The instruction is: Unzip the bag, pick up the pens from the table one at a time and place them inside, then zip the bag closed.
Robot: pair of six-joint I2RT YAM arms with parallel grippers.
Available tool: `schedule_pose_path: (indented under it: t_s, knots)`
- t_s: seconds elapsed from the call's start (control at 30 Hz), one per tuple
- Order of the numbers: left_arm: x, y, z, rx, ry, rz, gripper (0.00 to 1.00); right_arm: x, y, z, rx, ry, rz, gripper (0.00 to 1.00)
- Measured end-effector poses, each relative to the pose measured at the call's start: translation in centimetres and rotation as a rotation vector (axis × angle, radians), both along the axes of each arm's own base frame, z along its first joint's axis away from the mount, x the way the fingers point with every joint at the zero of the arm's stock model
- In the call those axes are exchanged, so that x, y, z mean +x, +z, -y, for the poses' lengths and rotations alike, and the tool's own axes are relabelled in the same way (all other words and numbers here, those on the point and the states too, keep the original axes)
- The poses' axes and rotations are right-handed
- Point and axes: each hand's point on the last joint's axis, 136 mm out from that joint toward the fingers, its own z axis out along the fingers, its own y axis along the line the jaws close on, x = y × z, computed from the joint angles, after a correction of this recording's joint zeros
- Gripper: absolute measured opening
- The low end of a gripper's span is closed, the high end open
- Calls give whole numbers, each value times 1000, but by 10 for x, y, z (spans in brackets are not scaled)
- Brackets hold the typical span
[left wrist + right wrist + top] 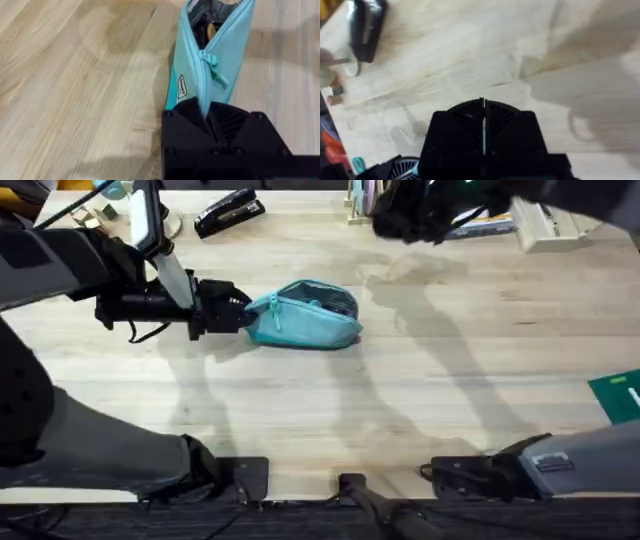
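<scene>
Pale wood planks make up the counter [420,380], and the bag [303,315] lies on it a little toward ten o'clock from the middle of the overhead view, its long side running from nine to three o'clock. In the left wrist view the bag [220,55] has its zipper partly open at the far end, where something yellow-orange and something dark sit inside the mouth; the zipper pull [210,59] hangs nearer the closed end, with a small label on the side of the fabric. The left tool [232,308] reaches in from nine o'clock and meets the bag's end; seen from its own wrist, the left tool [207,117] has its two black fingers pressed together on the teal fabric at the bag's near end. The right tool [410,220] hangs high over the counter toward one o'clock, well apart from the bag, large and blurred; in its own wrist view the right tool [483,130] is pressed together with a thin teal line showing in the seam between the fingers, though what that is cannot be told. A black stapler [228,212] lies at eleven o'clock near the counter's far edge.
</scene>
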Motion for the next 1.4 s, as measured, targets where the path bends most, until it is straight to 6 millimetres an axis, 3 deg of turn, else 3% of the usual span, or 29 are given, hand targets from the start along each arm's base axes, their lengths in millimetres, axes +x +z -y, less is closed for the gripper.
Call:
schedule_pose_path:
  t_s: [0.17, 0.27, 0.43, 0.47, 0.57, 0.6, 0.63, 0.77, 0.8, 1.0, 1.03, 1.1, 1.13, 1.4]
  knots:
    - [0, 0, 0, 0, 0, 0, 44, -17, 49, -8, -66, 130, 161, 31]
    - [0, 0, 0, 1, 0, 0, 44, -35, 69, -16, -105, 219, 220, 31]
    - [0, 0, 0, 2, -1, -1, 44, -70, 82, -27, -163, 356, 247, 31]
    - [0, 0, 0, 2, -1, -1, 44, -91, 86, -35, -193, 435, 252, 41]
    - [0, 0, 0, 2, 0, -1, 44, -110, 88, -43, -207, 500, 251, 73]
    - [0, 0, 0, 2, 0, -1, 44, -117, 88, -46, -211, 523, 250, 108]
    - [0, 0, 0, 2, -1, -1, 44, -135, 88, -52, -220, 575, 239, 427]
    - [0, 0, 0, 2, -1, -1, 44, -149, 84, -60, -232, 633, 225, 958]
    - [0, 0, 0, 3, 0, -1, 44, -156, 84, -66, -233, 662, 229, 996]
    - [0, 0, 0, 3, -1, 0, 62, -160, 84, -72, -242, 698, 240, 997]
    - [1, 2, 0, -8, 3, 5, 501, -161, 84, -71, -245, 701, 240, 997]
    - [1, 2, 0, -11, 3, 6, 840, -162, 83, -71, -248, 703, 234, 997]
    - [1, 2, 1, -14, 5, 3, 949, -162, 82, -70, -249, 704, 231, 997]
    - [2, 2, -1, -9, 7, 9, 992, -162, 82, -70, -249, 703, 230, 997]
